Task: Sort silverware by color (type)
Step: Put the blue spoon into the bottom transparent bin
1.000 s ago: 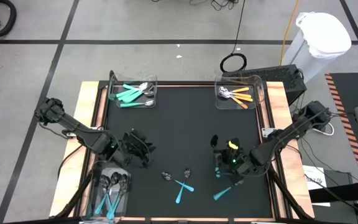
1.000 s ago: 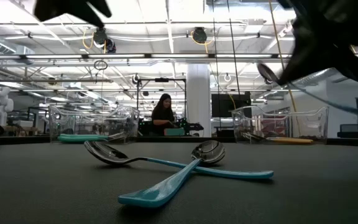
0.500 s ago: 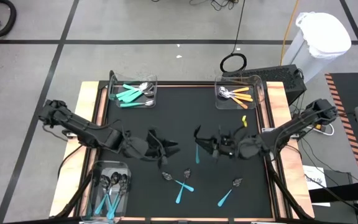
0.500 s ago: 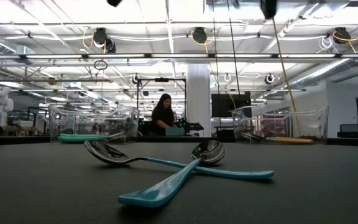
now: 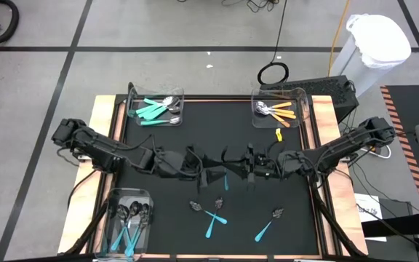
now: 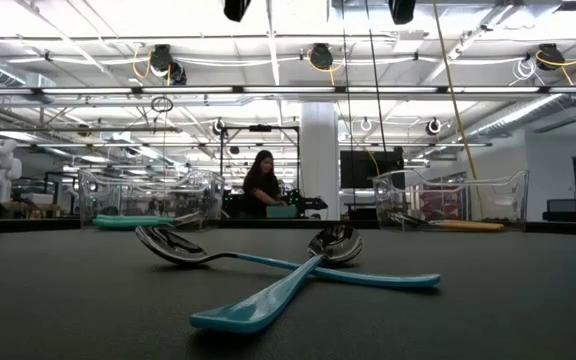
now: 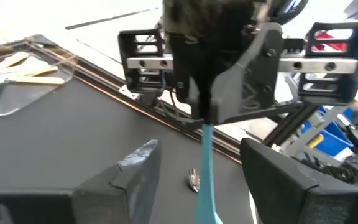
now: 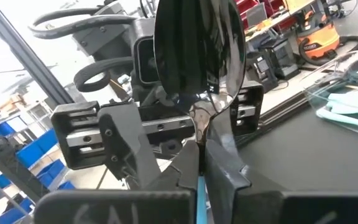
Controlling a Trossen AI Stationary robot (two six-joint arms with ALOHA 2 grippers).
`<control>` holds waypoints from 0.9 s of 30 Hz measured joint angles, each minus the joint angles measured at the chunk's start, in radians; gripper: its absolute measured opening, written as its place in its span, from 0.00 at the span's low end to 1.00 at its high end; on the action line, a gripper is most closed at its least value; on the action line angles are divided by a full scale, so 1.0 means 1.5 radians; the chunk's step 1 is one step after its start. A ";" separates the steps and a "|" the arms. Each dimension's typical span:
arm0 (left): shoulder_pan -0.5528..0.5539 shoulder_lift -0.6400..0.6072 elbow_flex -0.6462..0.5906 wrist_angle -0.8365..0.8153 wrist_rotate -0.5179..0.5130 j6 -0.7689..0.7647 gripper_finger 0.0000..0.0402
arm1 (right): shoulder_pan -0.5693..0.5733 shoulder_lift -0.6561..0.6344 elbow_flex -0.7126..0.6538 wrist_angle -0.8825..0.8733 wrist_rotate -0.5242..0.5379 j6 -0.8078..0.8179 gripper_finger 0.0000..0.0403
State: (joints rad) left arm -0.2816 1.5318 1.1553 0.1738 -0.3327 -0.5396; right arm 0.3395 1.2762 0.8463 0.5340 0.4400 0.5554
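A: What does the held spoon (image 8: pixel 197 56) look like?
B: A shiny silver bowl on a teal handle. The right gripper (image 5: pixel 233 169) is clenched on that handle above the middle of the table (image 5: pixel 195 131), with the spoon reaching toward the left gripper (image 5: pixel 211 171). The left gripper's fingers (image 7: pixel 132 177) stand spread, one on each side of the handle, not pinching it.

A: How much open room is there?
B: The mat is bare around the two grippers. Nearer the front edge lie two crossed teal spoons (image 5: pixel 213 211), and one more teal spoon (image 5: pixel 266 225) sits off to the right of them.

A: And the bins?
B: The back-left bin (image 5: pixel 156 109) holds teal-handled pieces, the back-right bin (image 5: pixel 276 109) holds orange-handled ones, and the front-left bin (image 5: pixel 128 222) holds teal-handled spoons with dark heads. A small yellow tag on the right gripper shows just in front of the back-right bin.
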 joint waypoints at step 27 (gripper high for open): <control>0.032 0.000 0.000 0.021 0.099 0.120 0.02 | -0.012 -0.001 0.000 0.012 -0.022 -0.038 0.03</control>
State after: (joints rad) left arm -0.2333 1.5318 1.1553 0.2047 -0.1848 -0.3601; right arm 0.3221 1.2755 0.8459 0.5518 0.4069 0.4983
